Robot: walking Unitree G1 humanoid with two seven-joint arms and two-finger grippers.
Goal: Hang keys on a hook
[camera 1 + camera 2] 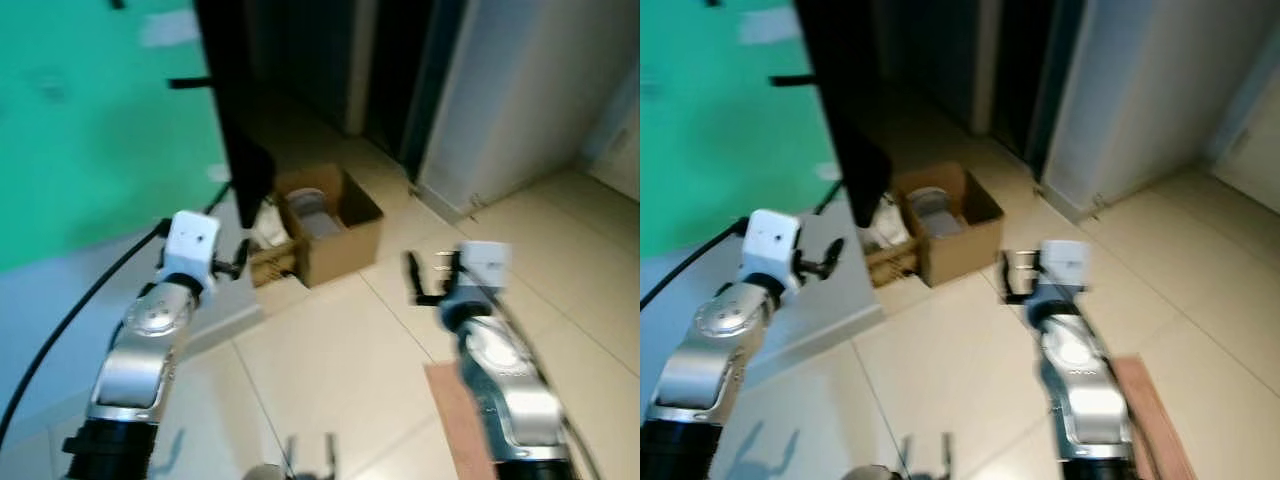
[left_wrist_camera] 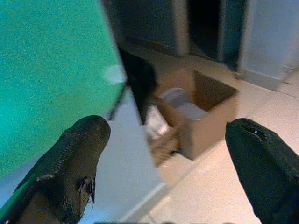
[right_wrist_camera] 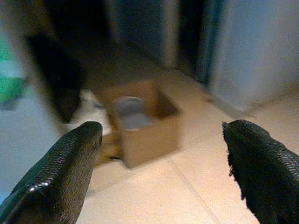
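Both the left gripper (image 2: 163, 163) and the right gripper (image 3: 163, 163) hang spread and empty above the beige tiled floor (image 1: 330, 370) near an open brown cardboard box (image 1: 335, 225), with no keys or hook discernible, so the task appears barely begun.

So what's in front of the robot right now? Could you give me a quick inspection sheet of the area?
Surface: pale tiled floor.
Job's things: keys and hook, nothing seen.
Clutter: open cardboard box on the floor, something pale inside; smaller brown item beside it, too blurred to name.
Grippers: left gripper open, empty, raised toward the box; right gripper open, empty, likewise.
Cables: black cable running along the left arm.
Surroundings: green panel to the left, dark doorway behind, white wall to the right.
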